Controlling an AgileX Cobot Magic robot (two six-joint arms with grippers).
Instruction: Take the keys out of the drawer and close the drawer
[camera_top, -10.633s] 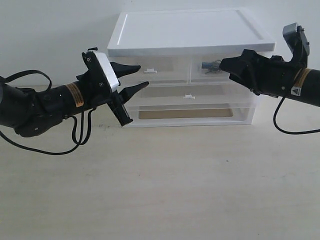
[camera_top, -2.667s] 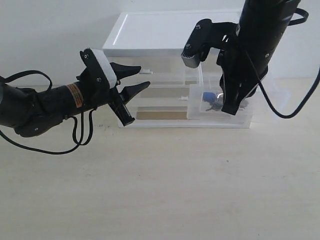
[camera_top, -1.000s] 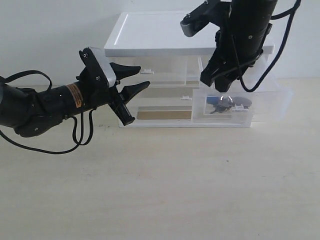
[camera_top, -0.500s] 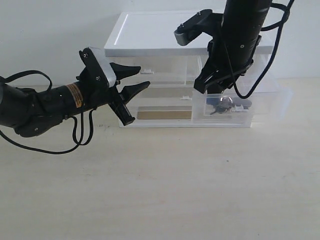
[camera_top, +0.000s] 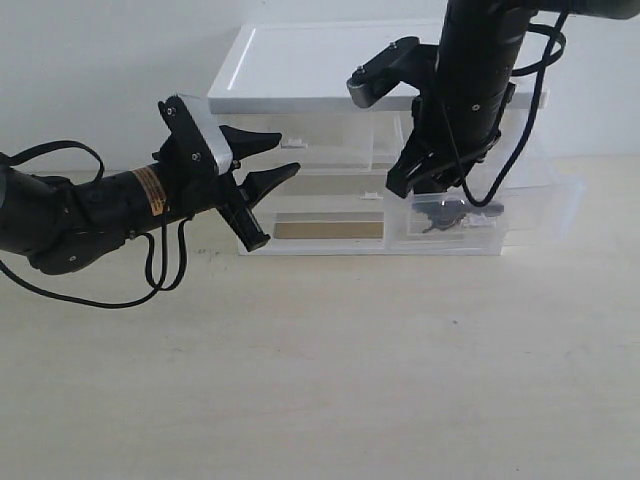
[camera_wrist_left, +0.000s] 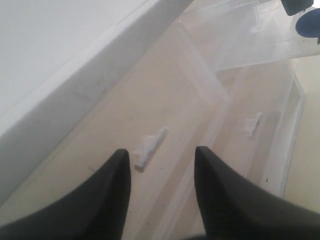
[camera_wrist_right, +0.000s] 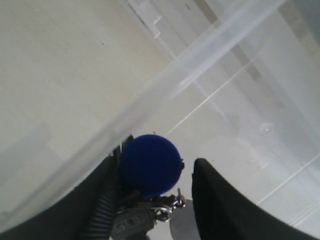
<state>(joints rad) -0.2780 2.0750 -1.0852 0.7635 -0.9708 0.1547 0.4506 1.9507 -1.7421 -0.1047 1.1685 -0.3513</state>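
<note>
— What's nearest you?

— Bare desk (camera_top: 330, 380). Past it, at 9 o'clock of the cabinet, the left claw (camera_top: 288, 150) hangs in the air, jaws apart and nothing between them. Its own camera shows that left claw (camera_wrist_left: 161, 155) aimed at the white tab (camera_wrist_left: 149, 146) of the top left drawer, short of touching.

— And the keys?

— In the drawer (camera_top: 545, 205) at the 3 o'clock side, which stands pulled out toward me. The right claw (camera_top: 435, 195) comes down from 12 o'clock into it, right over the keys (camera_top: 442, 215). Up close, the blue fob (camera_wrist_right: 150, 164) sits between the two fingers (camera_wrist_right: 220, 210). One finger looks to be against it and the other is a sliver off, so I'd call the right claw (camera_wrist_right: 159, 159) spread around the fob, not clamped.

— Anything you can't make out?

— Plenty. From here the keys are a dark smear behind the clear drawer wall, half covered by the claw. In the close view the ring and metal bits run off the picture's edge, and the drawer's cloudy rim (camera_wrist_right: 210, 55) blurs what's beyond.

— Which way do they lie?

— Flat on the drawer floor, stretched roughly 9 to 3 o'clock. Which end carries the fob, I can't tell from here.

— Behind all that?

— The white unit (camera_top: 320, 70), against the wall.
</note>
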